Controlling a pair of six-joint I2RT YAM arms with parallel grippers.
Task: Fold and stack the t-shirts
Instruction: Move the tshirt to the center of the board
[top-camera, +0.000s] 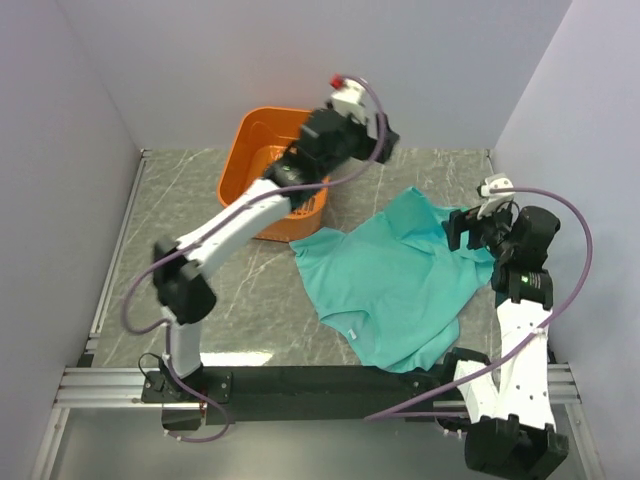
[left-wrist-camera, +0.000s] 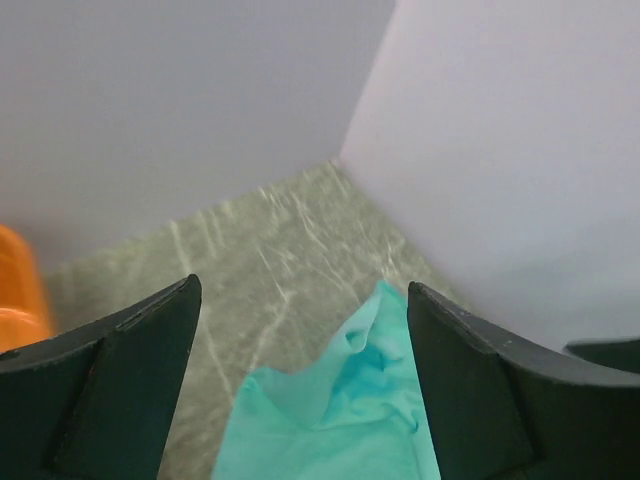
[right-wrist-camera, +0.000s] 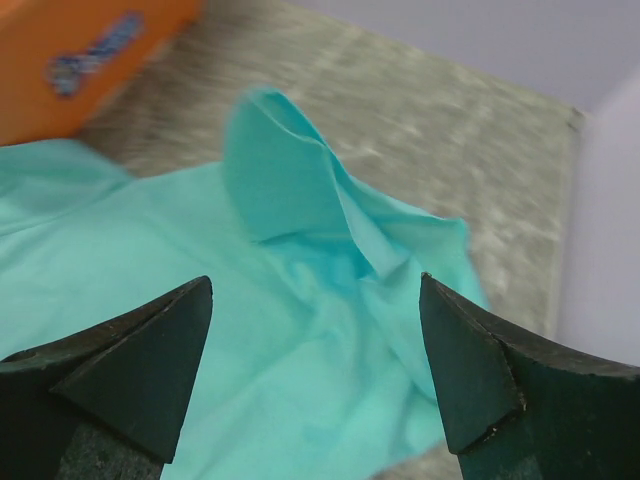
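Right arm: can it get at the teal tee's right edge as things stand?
Probably yes. The right gripper hangs open over the t-shirt's bunched right edge, nothing lies between them, and the left arm is off by the orange basket.

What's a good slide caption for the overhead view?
Teal t-shirt rumpled on the table by the orange basket, left gripper and right gripper both open.

Plain teal-mint t-shirt (top-camera: 400, 290), small white neck label (top-camera: 352, 333); grey-green worktop (top-camera: 240, 290) veined white like marble; orange basket (top-camera: 245, 160), blue-printed sticker (right-wrist-camera: 95, 50); black fingers (left-wrist-camera: 130, 385); white arms (top-camera: 240, 215) with black joints; purple cables (top-camera: 588, 240); pale lilac walls (top-camera: 200, 60).
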